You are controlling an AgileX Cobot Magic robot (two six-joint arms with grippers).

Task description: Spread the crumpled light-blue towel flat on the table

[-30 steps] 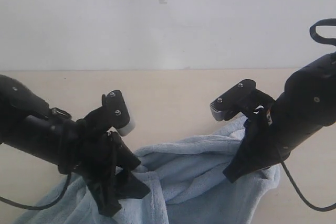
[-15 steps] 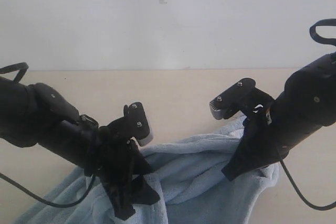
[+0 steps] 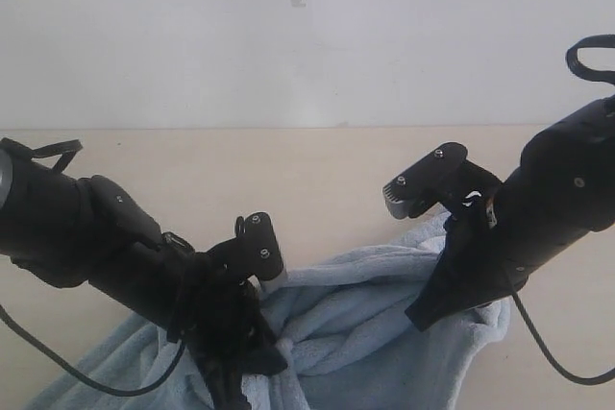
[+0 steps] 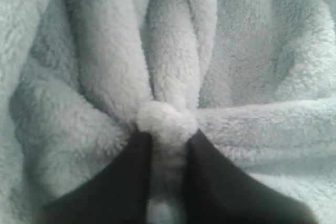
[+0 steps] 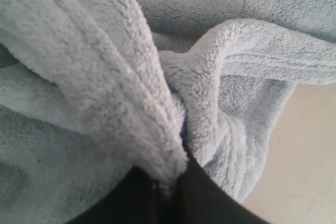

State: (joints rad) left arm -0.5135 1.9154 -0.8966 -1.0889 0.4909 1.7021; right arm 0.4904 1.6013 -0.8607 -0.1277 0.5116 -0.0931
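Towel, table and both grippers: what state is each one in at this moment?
towel: crumpled, bunched in thick folds, not flat, pinched at two places
left gripper: shut on a fold of the towel
right gripper: shut on a gathered fold of the towel
table: near part covered by the towel, far part bare

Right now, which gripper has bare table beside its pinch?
The right gripper: table shows beside its towel fold; the left gripper sees only towel.
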